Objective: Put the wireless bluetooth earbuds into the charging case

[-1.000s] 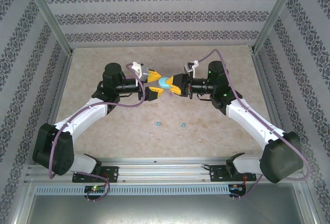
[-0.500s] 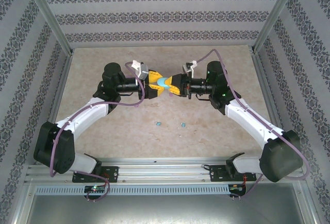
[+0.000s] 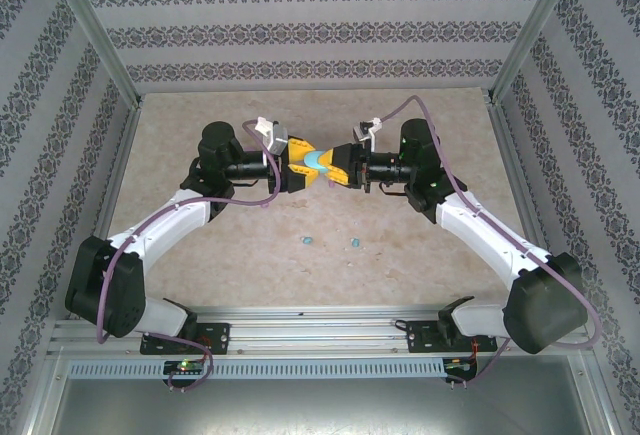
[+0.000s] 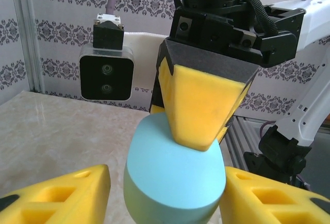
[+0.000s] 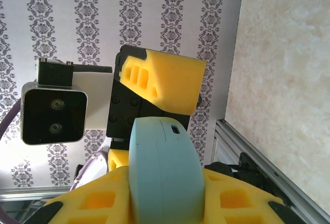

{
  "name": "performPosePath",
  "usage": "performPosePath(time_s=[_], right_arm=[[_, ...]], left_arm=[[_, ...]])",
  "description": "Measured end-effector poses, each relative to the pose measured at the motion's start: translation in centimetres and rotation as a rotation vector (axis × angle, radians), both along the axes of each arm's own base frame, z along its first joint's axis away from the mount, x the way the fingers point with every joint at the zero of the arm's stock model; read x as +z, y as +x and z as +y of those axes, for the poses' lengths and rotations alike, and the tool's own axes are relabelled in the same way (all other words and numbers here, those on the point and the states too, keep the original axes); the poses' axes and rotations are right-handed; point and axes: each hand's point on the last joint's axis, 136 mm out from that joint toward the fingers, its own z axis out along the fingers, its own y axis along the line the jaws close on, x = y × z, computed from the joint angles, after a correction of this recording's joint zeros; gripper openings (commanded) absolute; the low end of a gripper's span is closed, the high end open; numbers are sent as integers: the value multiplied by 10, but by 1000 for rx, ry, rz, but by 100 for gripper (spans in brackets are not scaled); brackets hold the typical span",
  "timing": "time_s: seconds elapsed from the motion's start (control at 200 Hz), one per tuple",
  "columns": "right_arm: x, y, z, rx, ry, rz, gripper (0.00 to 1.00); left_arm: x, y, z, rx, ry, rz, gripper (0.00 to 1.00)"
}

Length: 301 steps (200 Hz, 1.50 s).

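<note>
At the centre of the top view, the right gripper [image 3: 337, 165] pinches a light blue charging case [image 3: 318, 161] above the table [image 3: 420, 265]. The left gripper [image 3: 299, 168] has its fingers either side of the case; I cannot tell whether they press it. Two light blue earbuds [image 3: 307, 240] lie on the table just below centre.

Smooth matt plastic charging case [image 4: 174, 180]

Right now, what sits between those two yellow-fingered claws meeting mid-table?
A light blue egg-shaped plastic case, gripped by the right gripper, with the left gripper open around it. The top external view shows it, and both wrist views show it close up.
</note>
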Motion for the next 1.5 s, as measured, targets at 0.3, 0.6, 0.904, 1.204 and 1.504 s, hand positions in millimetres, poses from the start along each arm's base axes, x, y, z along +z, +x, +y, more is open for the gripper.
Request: performPosePath(time_s=[0.3, 0.6, 0.904, 1.204, 1.504], right_arm=[[0, 0, 0, 2, 1, -2, 21], [1, 1, 0, -3, 2, -5, 21], [1, -3, 4, 13, 4, -6, 21], [0, -3, 4, 17, 4, -5, 21], [0, -3, 4, 17, 4, -5, 21]], left_arm=[[-5, 0, -1, 3, 14, 14, 53], [-5, -3, -1, -3, 18, 11, 43], [1, -4, 0, 1, 6, 13, 52], [0, -4, 1, 5, 7, 19, 65], [-2, -6, 1, 5, 11, 23, 52]])
